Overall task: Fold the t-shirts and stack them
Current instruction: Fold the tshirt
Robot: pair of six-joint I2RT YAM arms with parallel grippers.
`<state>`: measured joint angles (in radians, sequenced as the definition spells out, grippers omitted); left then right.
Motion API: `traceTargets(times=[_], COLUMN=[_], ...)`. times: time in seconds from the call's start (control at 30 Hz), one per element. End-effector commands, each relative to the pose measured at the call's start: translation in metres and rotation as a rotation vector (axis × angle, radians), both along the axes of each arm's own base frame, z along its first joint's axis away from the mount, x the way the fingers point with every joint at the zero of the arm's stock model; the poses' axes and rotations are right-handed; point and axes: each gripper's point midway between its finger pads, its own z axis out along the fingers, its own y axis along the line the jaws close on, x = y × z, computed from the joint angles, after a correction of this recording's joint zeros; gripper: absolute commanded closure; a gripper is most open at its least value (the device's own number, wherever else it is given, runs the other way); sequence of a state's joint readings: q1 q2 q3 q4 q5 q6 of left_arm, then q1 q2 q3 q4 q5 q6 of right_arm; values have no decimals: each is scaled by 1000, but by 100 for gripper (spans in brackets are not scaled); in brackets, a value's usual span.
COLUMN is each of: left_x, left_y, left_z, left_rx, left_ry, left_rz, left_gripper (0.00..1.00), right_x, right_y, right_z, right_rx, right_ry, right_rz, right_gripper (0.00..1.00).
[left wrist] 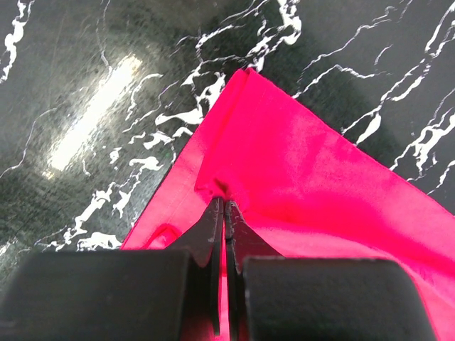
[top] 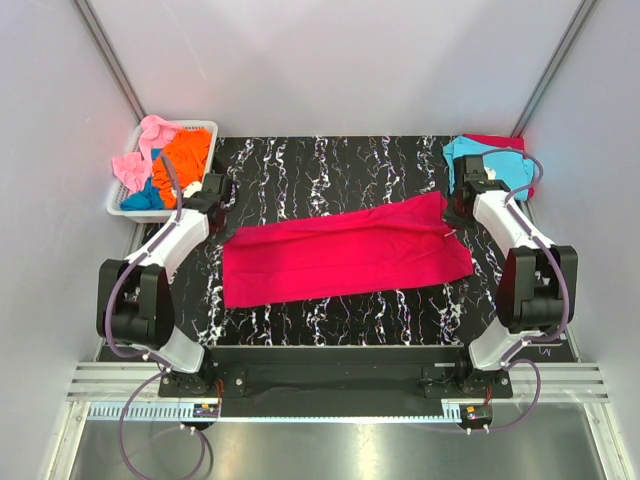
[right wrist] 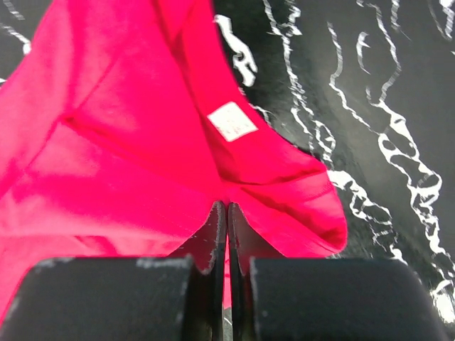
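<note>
At the frame's middle, on the table (top: 330, 160), left tool (left wrist: 225, 202) and right tool (right wrist: 227, 206) clench opposite ends of the crimson-red t-shirt (top: 345, 252), probably to stretch it for folding.

Right wrist view, here we go: I spot one small white tag (right wrist: 232, 121) sewn on the crimson-red t-shirt (right wrist: 106, 142). There's faint print on it, too blurred for me to read. No legible text anywhere.

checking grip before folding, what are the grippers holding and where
Both pinch the crimson-red t-shirt: left gripper its far left corner, right gripper its far right corner, near the label.
</note>
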<state>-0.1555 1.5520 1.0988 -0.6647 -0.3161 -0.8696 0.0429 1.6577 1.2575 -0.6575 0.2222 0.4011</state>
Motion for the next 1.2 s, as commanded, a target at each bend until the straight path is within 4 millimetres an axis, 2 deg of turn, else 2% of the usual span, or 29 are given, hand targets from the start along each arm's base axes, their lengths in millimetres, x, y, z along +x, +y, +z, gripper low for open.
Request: traceTargets(times=[0.0,0.2,0.47,0.5,0.57,0.63,0.7,0.73,0.83,1.0,1.1,1.13,1.17], left_x=[-5,-13,-25,-27,-33,-41,-46,-52,-54,-50,-41,-38,-32], left_y=[7,2,-2,-3,-3,-4,-5,-4,-2,-9,-23,-29,-39], left_z=[9,8,1,-1,-9,-17,-16,-20,-13,-7,-6,-8,-6], left_rx=[13,-19,-48,-51,-55,-66,-85,-84,-90,-115,-151,-163,-196], left_ry=[-29,-25,-8,0,24,48,32,40,-1,-33,-55,-58,-75], left_rz=[34,19,15,15,15,27,52,64,89,59,-13,-40,-81], left_gripper=[100,100,99,96,88,84,81,80,74,73,73,73,73], right_x=[-4,-13,-27,-28,-30,-34,-34,-33,-29,-23,-17,-16,-11], right_y=[-21,-34,-33,-32,-29,-28,-26,-26,-20,-4,13,26,30], right_z=[28,39,21,19,17,21,31,34,37,26,22,19,21], right_rx=[-63,-97,-79,-72,-55,-43,-30,-27,4,84,153,207,228], right_ry=[-83,-104,-50,-44,-36,-49,-84,-94,-108,-91,-109,-107,-127], right_rz=[-113,-170,-200,-199,-195,-200,-204,-205,-193,-144,-67,-5,13], right_gripper=[100,100,98,79,48,39,34,34,34,37,40,41,41])
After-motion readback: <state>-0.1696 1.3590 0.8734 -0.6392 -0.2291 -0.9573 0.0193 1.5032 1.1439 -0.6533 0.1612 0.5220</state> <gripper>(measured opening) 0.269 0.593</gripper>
